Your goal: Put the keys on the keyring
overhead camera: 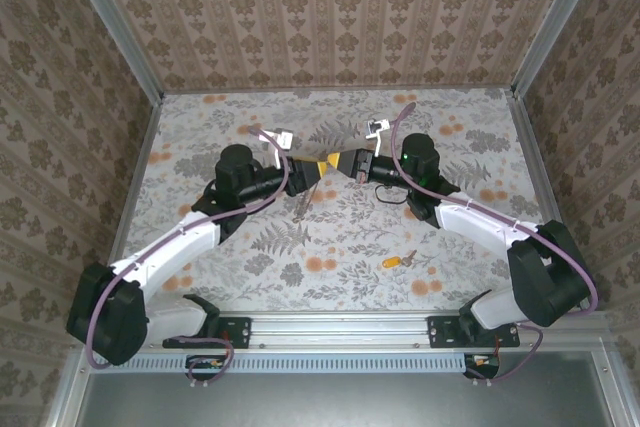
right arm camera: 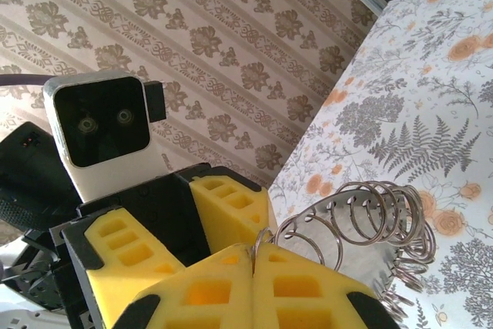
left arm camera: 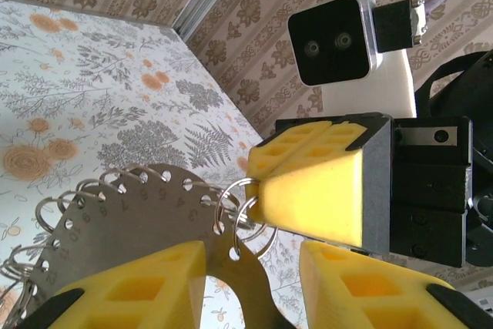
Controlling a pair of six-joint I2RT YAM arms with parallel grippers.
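Observation:
The key (overhead camera: pixel 398 261), tiny with an orange-yellow head, lies on the flowered table in front of the right arm, apart from both grippers. Both grippers meet in the air above the table's middle. My left gripper (overhead camera: pixel 318 173) (left arm camera: pixel 254 271) is partly open around a grey metal plate (left arm camera: pixel 131 225) (right arm camera: pixel 362 230) that has numbered holes and carries several silvery split rings. One of those rings, the keyring (left arm camera: pixel 240 182) (right arm camera: pixel 259 235), is pinched at its edge between the yellow fingers (left arm camera: pixel 308 198) of my right gripper (overhead camera: pixel 350 165) (right arm camera: pixel 253 256), which is shut on it.
Patterned walls close in the table on three sides, and a metal rail (overhead camera: pixel 340 332) runs along the near edge. More rings (right arm camera: pixel 389 213) hang from the plate, some dangling below it (overhead camera: pixel 300 207). Open tabletop lies to the left and at the back.

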